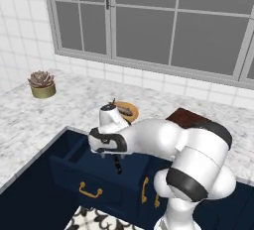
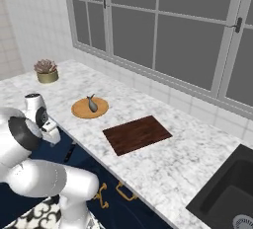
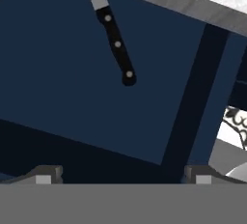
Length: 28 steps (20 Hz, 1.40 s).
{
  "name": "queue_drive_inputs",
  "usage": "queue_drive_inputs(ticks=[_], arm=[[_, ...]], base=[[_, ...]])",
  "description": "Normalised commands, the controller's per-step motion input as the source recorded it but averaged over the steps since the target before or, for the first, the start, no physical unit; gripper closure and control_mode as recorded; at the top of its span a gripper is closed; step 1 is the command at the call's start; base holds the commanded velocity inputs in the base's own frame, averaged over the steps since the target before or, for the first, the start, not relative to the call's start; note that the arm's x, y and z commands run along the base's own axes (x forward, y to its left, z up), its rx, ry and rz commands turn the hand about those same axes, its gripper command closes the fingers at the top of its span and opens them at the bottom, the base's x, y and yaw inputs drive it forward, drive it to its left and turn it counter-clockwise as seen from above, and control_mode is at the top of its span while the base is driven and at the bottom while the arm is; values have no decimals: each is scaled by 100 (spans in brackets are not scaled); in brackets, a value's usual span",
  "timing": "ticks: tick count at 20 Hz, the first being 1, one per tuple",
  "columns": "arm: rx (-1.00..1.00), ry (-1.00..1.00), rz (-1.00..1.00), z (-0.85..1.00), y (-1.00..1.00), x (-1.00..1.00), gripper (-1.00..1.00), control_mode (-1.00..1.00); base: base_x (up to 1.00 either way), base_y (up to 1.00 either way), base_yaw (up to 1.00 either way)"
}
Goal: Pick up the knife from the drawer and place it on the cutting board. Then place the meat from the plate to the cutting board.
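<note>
A white marble-patterned counter runs beneath a grey-paned window in a tiled kitchen. From the left: a potted succulent sits at the counter's far end; the fish lies on the round plate; the dark cutting board lies bare at the plate's four o'clock; a black sink is at far right. Below, the navy drawer stands pulled open, the gripper poised over it, fingers spread wide and empty. The knife lies on the drawer floor (blade toward eleven o'clock in the hand view). No lettering is legible anywhere.
</note>
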Motion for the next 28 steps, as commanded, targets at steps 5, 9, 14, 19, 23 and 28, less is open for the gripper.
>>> queue_drive_inputs(ticks=[5, 9, 14, 19, 23, 28], arm=[[0, 6, 0, -60, 17, 27, -100, -100], [0, 6, 0, -73, 26, 5, -100, -100], [0, 7, -1, -65, 51, -13, -100, -100], [-1, 1, 0, -7, 78, -89, -100, -100], [-1, 0, 0, 20, 72, -100, -100, -100], [0, 0, 0, 50, 41, -70, -100, -100]], base=[[0, 0, 0], [0, 0, 0], [0, 0, 0], [0, 0, 0], [0, 0, 0], [0, 0, 0]])
